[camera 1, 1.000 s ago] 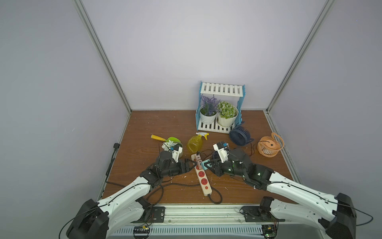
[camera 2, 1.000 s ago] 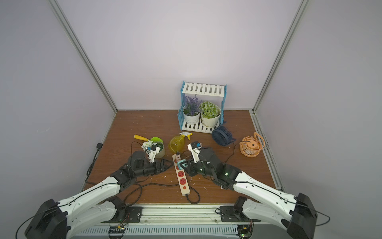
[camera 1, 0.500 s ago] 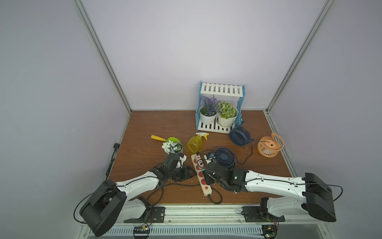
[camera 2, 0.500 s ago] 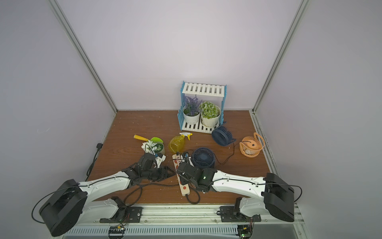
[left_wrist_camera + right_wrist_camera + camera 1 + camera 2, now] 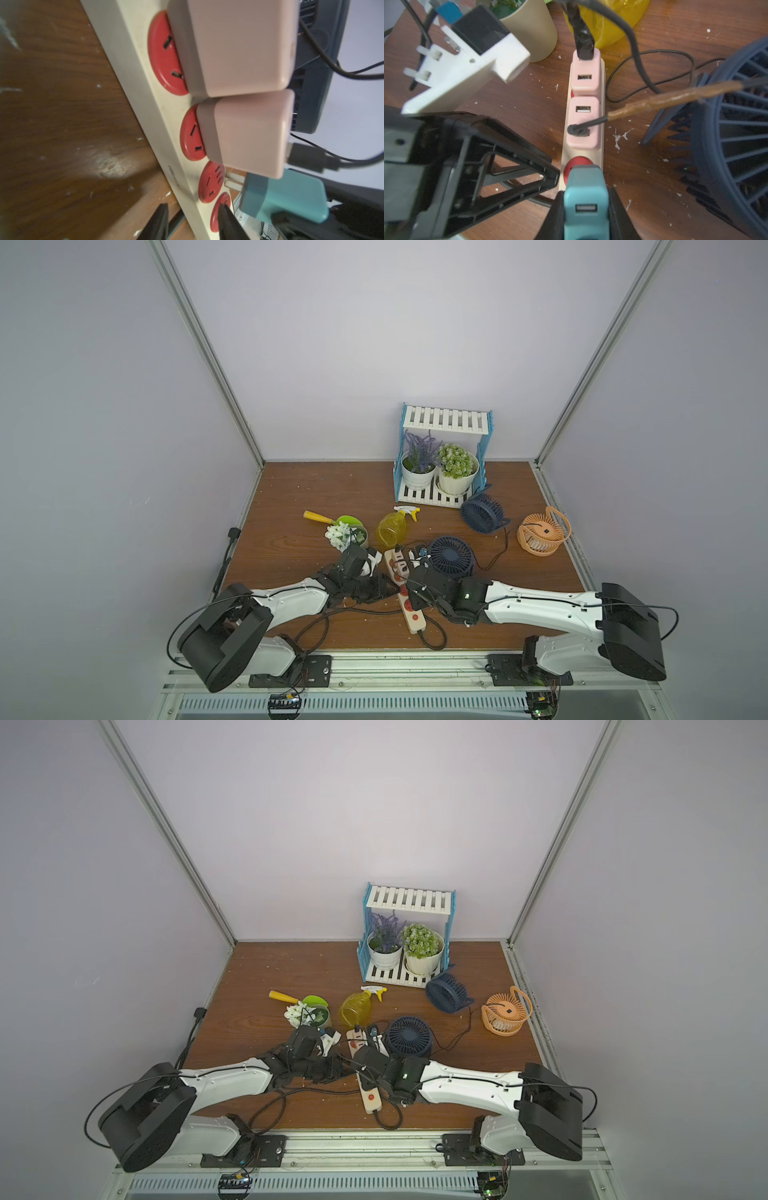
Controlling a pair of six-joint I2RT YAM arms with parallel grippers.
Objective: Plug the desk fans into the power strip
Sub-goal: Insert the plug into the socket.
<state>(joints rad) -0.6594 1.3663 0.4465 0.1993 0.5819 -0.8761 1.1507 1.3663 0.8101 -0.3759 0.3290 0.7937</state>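
place: robot lab test cell | shown by: pale wall panels (image 5: 374, 344) in aluminium frame posts (image 5: 206, 350); wood-grain tabletop (image 5: 311, 489); arm mounts (image 5: 309, 668) bolted to near-edge rail (image 5: 415, 664); plant shelf (image 5: 446, 423) at the back wall

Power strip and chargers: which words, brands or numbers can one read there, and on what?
Nothing can be read.
On the power strip: one small embossed word, too blurred to read.
On the pink chargers: no print visible.
On the teal charger: no print visible.
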